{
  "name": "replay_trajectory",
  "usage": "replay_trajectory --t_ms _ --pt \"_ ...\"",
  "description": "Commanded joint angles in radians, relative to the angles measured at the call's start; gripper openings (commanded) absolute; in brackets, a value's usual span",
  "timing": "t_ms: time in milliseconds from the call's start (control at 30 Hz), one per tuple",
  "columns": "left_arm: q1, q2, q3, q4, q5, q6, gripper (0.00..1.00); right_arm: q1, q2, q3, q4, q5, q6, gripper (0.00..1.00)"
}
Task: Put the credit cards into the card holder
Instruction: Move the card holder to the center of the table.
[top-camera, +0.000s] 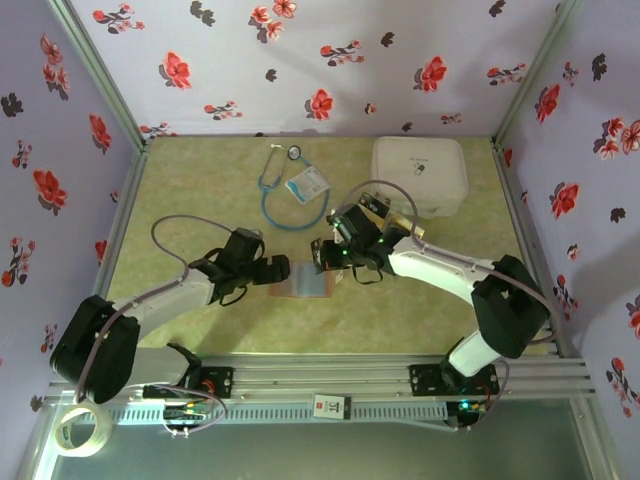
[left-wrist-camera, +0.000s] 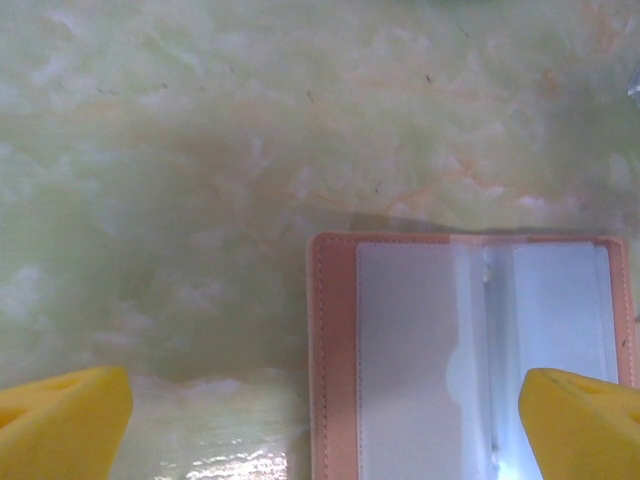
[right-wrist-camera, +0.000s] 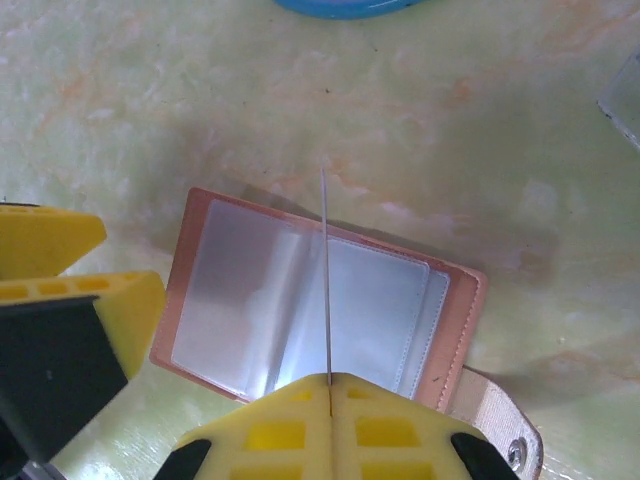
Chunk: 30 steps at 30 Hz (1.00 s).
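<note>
While both arms reach in over it, table (top-camera: 300, 330): pale green marbled top, walled by flowered panels
White case (top-camera: 419, 175): far right, closed, lying flat
Stethoscope (top-camera: 266, 195): blue, far centre, well apart from the holder
Left gripper (top-camera: 275, 272) (left-wrist-camera: 322, 420): jaws spread wide with nothing between them; one yellow pad hangs over bare table, the other over the holder's clear pocket
Right gripper (top-camera: 322, 255) (right-wrist-camera: 328, 385): yellow pads pressed together, pinching a thin card by its near edge
Card holder (top-camera: 303, 280) (left-wrist-camera: 440, 360) (right-wrist-camera: 300, 310): tan, lying open and flat at mid-table between the two grippers, greyish clear pockets facing up
Badge card (top-camera: 307, 184): light blue and white, beside the stethoscope
Credit card (right-wrist-camera: 325, 270): seen edge-on, upright above the holder's fold; whether it touches a pocket, cannot tell
</note>
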<state>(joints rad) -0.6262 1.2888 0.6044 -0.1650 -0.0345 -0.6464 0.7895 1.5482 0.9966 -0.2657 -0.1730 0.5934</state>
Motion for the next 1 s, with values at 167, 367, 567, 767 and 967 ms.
replay_trajectory --t_ms 167,367,567,767,967 --pt "-0.066 0.042 -0.013 0.042 -0.034 -0.041 1.0 -0.07 -0.058 -0.041 0.012 0.001 0.018 0.0" --pt "-0.121 0.08 0.0 0.071 -0.04 -0.073 1.0 -0.121 -0.094 -0.068 -0.006 -0.007 0.005 0.0" --pt "-0.186 0.107 0.023 0.084 -0.045 -0.106 1.0 -0.136 -0.107 -0.079 -0.02 -0.009 -0.008 0.0" --pt "-0.235 0.104 0.045 0.083 -0.041 -0.138 1.0 -0.138 -0.11 -0.082 -0.023 -0.014 -0.008 0.0" --pt "-0.239 0.072 0.061 -0.043 -0.105 -0.122 1.0 -0.138 -0.115 -0.085 -0.011 -0.03 0.008 0.0"
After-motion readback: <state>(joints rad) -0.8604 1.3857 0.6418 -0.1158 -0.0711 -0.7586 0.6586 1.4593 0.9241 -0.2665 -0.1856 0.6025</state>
